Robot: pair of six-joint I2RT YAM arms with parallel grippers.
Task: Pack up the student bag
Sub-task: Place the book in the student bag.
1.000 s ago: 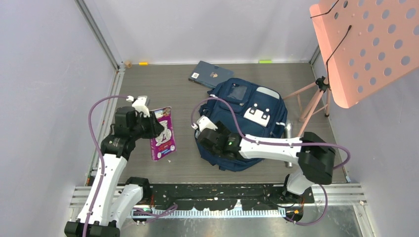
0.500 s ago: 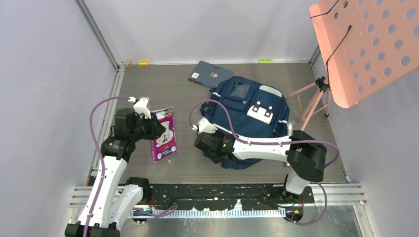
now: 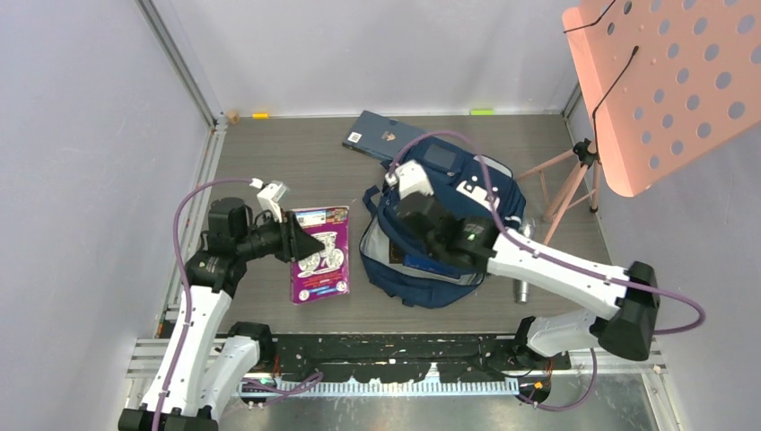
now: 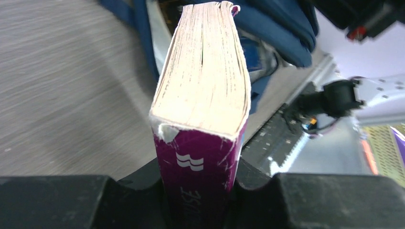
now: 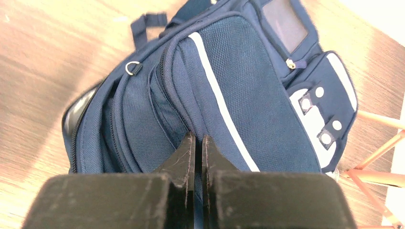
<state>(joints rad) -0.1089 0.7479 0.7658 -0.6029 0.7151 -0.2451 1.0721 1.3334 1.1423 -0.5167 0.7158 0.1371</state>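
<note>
Left hand [image 4: 198, 187] level, book [image 4: 201, 90] toward student bag [image 5: 224, 81]

The left hand [image 4: 196, 174] swung the purple book [image 3: 321, 256] toward the student bag [image 5: 239, 86]; the right hand [image 5: 196, 143] lifted its mouth open.

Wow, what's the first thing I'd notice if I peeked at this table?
Probably the big navy student bag in the middle of the table, its left side gaping open while the right gripper pinches its fabric. Just left of it, the left gripper holds a purple book by the spine, aimed at the bag. A pink board full of holes looms at top right.
</note>
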